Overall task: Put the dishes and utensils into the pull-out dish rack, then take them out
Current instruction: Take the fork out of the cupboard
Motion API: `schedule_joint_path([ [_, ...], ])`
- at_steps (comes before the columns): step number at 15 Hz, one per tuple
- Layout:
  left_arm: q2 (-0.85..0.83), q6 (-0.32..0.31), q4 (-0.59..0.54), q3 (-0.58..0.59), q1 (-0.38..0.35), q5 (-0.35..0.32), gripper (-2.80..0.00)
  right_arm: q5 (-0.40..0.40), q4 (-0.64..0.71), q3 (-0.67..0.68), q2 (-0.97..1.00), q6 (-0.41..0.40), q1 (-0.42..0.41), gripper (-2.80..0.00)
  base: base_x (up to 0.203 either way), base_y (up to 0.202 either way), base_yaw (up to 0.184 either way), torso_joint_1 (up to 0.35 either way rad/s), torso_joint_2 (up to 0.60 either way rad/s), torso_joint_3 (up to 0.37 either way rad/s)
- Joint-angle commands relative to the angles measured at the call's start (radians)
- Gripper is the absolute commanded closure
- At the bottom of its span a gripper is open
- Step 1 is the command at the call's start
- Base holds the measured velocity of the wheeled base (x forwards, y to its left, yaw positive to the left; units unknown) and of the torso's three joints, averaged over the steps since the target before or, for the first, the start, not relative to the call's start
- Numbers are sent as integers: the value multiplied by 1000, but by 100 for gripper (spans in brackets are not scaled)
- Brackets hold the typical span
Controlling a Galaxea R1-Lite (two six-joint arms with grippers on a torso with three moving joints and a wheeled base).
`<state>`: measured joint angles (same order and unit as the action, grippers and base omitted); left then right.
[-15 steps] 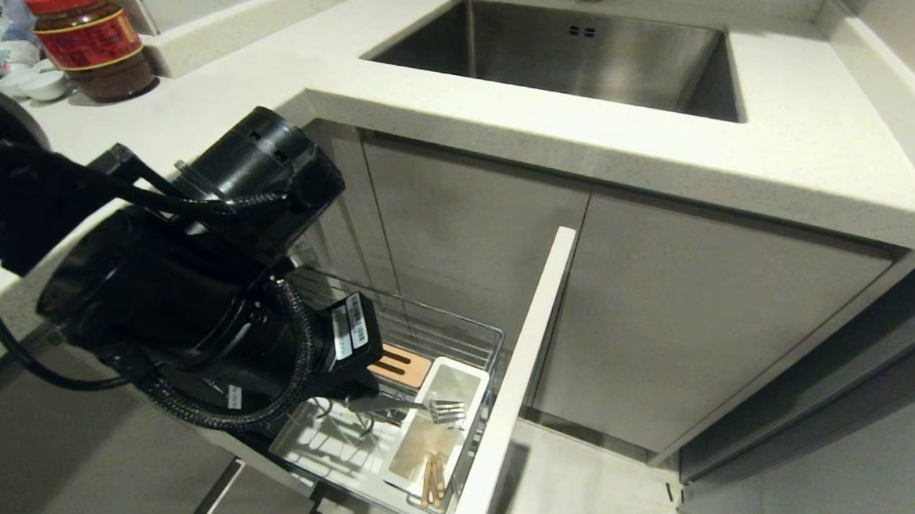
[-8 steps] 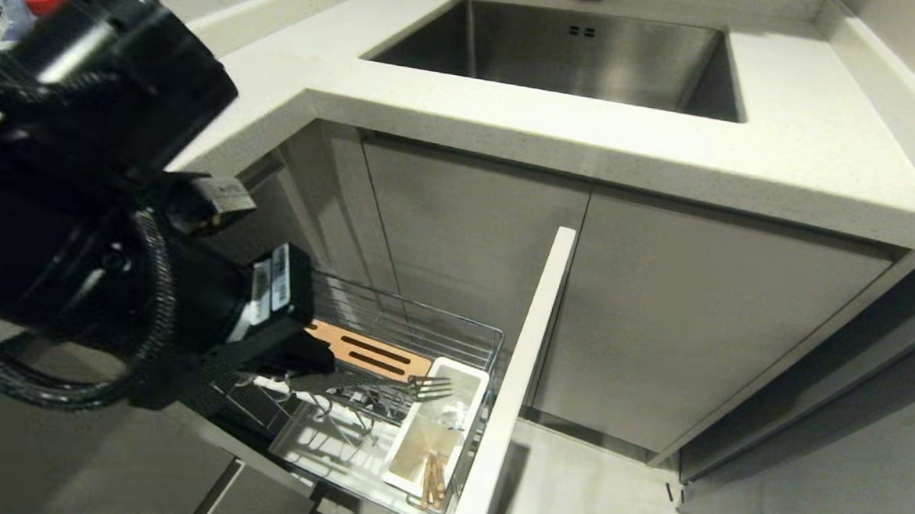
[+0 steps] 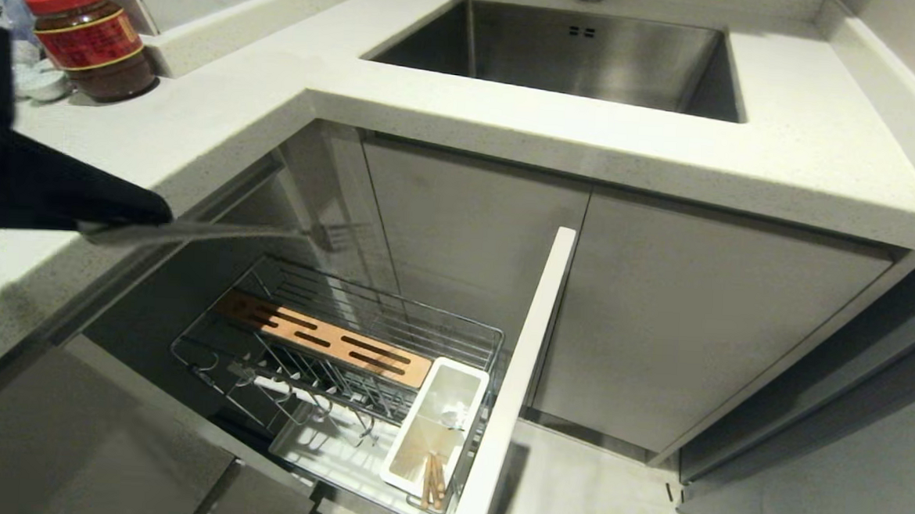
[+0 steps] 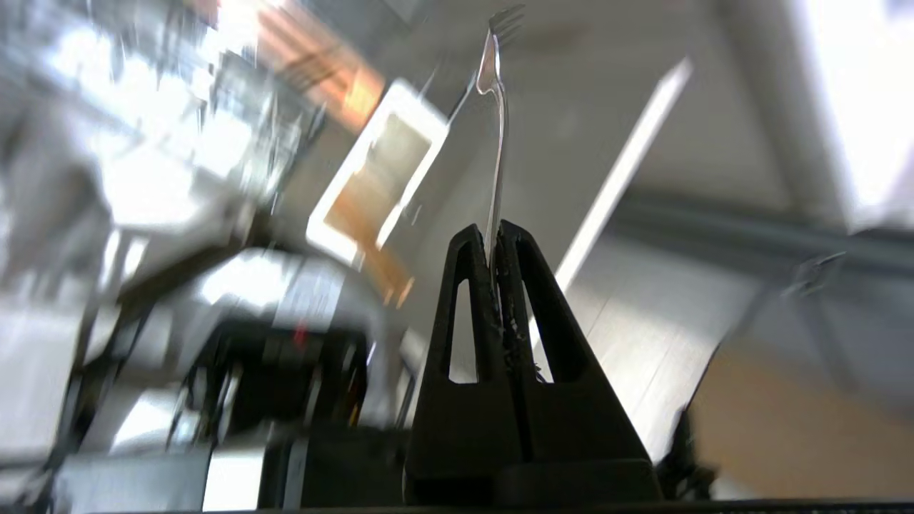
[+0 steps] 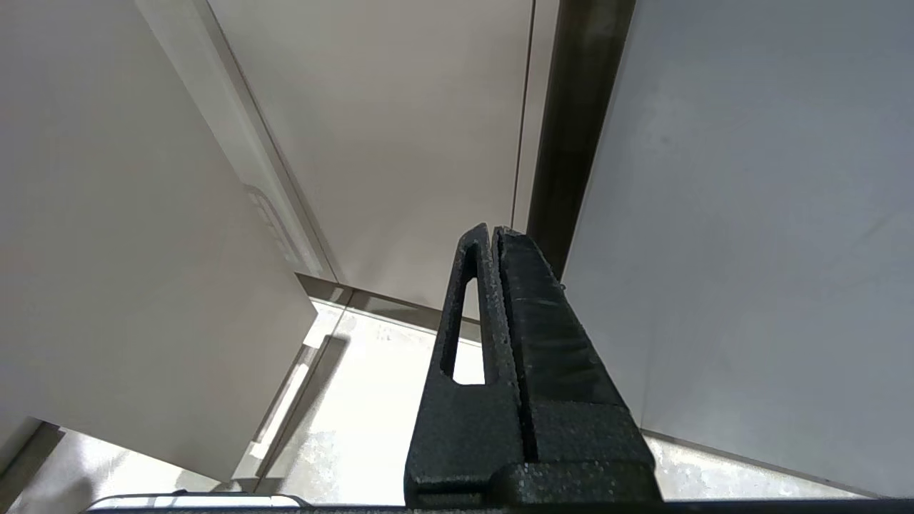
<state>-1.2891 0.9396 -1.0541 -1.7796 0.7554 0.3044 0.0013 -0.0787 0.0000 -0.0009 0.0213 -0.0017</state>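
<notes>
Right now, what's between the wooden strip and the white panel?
In the head view, the white utensil bin holding chopsticks sits between the wooden strip and white panel.

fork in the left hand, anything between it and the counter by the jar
Nothing visible does. The left hand is shut on the fork, held about level, out over the open rack, near the counter's edge. The stretch of counter between there and the jar looks bare; the arm hides the part at far left.
</notes>
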Motion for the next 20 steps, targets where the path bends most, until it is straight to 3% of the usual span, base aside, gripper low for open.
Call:
schedule_joint_path([
  [1,92,-15,-2,-63,-10,41,0,0,0,26,-1,0,0,0,0,0,0,0,0,0],
  [4,132,-72,10,-118,-111,97,0,0,0,26,-1,0,0,0,0,0,0,0,0,0],
  [8,185,-173,89,-139,-360,104,0,0,-1,26,-1,0,0,0,0,0,0,0,0,0],
  [12,264,-255,125,-134,-662,102,0,0,-1,26,-1,0,0,0,0,0,0,0,0,0],
  [18,331,-332,143,-33,-1070,101,0,0,-1,26,-1,0,0,0,0,0,0,0,0,0],
  [20,331,-334,213,59,-1177,100,0,0,-1,26,-1,0,0,0,0,0,0,0,0,0],
])
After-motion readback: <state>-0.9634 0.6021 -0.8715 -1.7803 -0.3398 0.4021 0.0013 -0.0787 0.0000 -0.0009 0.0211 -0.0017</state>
